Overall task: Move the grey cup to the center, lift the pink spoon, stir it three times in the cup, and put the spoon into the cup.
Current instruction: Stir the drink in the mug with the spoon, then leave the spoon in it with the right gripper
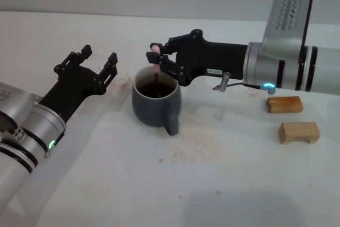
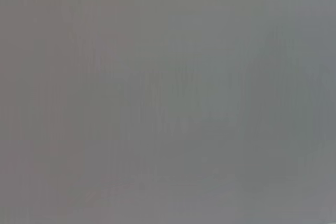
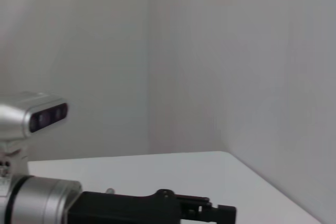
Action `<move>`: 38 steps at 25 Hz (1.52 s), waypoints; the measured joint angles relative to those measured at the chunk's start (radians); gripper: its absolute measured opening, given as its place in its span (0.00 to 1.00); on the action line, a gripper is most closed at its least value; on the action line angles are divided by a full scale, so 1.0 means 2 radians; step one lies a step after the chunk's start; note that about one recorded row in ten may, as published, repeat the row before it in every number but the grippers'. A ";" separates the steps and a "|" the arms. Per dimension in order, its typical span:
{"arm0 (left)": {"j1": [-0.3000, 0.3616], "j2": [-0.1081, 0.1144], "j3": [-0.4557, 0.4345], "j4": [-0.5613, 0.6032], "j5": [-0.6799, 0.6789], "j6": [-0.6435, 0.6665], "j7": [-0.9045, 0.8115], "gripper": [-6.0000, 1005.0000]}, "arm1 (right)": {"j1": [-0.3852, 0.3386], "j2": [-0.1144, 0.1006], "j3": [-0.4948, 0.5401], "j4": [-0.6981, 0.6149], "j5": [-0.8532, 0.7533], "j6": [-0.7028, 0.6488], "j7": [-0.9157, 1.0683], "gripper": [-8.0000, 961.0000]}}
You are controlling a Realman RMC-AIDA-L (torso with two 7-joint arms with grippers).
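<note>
The grey cup (image 1: 155,102) stands near the middle of the table in the head view, its handle pointing toward me. The pink spoon (image 1: 156,69) hangs upright with its lower end down inside the cup and its pink handle end pinched at the top. My right gripper (image 1: 155,57) is shut on that handle, just above the cup's rim. My left gripper (image 1: 98,65) stands open to the left of the cup, apart from it, with nothing between its fingers. The left wrist view shows only a blank grey surface.
Two small wooden blocks (image 1: 285,104) (image 1: 299,132) lie at the right side of the table. The left arm (image 3: 121,208) and its wrist camera show in the right wrist view above the white table (image 3: 157,174), with a grey wall behind.
</note>
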 joint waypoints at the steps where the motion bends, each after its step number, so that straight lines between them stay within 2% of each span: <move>1: 0.000 0.000 0.000 0.000 0.000 0.000 0.000 0.64 | 0.001 0.000 -0.004 0.000 0.000 -0.001 0.000 0.12; 12: 0.000 0.000 0.000 0.004 0.000 -0.001 0.000 0.64 | -0.002 0.001 -0.012 0.000 -0.001 -0.011 0.003 0.12; 24: -0.006 0.002 -0.003 0.003 0.000 -0.010 0.000 0.64 | -0.049 -0.001 -0.002 -0.009 -0.007 -0.012 0.004 0.12; 34: -0.007 0.000 -0.001 -0.001 0.000 -0.011 0.000 0.64 | -0.054 -0.001 0.013 -0.024 -0.005 -0.002 0.004 0.12; 38: -0.004 -0.001 -0.001 -0.005 0.000 -0.011 -0.002 0.64 | -0.057 -0.001 0.014 -0.025 -0.005 -0.003 0.004 0.18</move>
